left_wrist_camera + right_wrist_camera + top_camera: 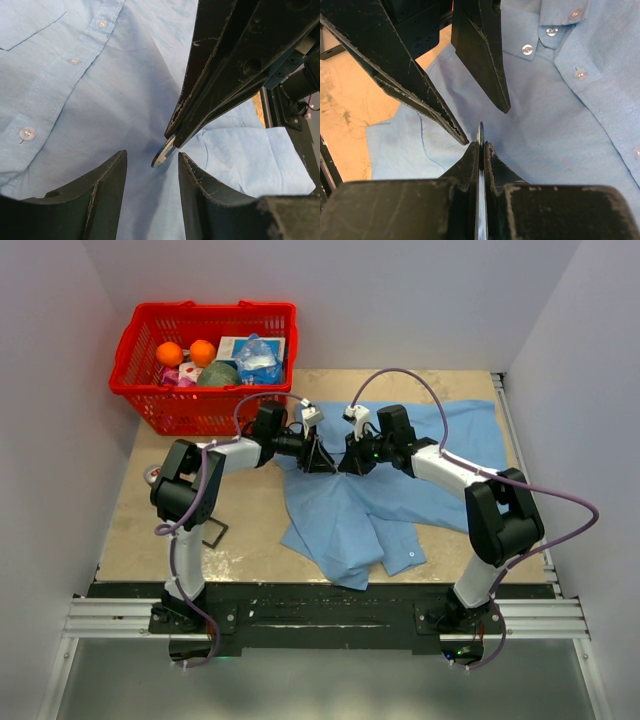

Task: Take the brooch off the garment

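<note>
Brooch: a thin silvery disc seen edge-on (481, 131), over the middle of the shirt, lifted slightly off the cloth.
Right gripper: pressed together (481, 150) on the brooch, which stands up between its tips.
Left gripper: spread (151, 160), one finger on each side of the brooch. It seems to touch neither the disc nor the cloth, and it holds nothing.
Shirt: light blue button-up (400, 500), lying crumpled with its white buttons (27, 133) off to one side. The cloth lies below the brooch, which is held free of it.
Step in hand: passing the disc from the right gripper to the left.
Doing it well: the left gripper likely needs to close on the disc itself and hold it. The right gripper can then open and draw straight away from the disc, slowly, without twisting.
Risk: the disc may slip from an edge-on pinch.
Surface: a pale wooden table (130, 530), with a small black square frame (213, 533) near the left arm.
Room: plain white walls; a red basket (190, 410) with oranges (170, 352) at the far left corner, well apart from the work.
</note>
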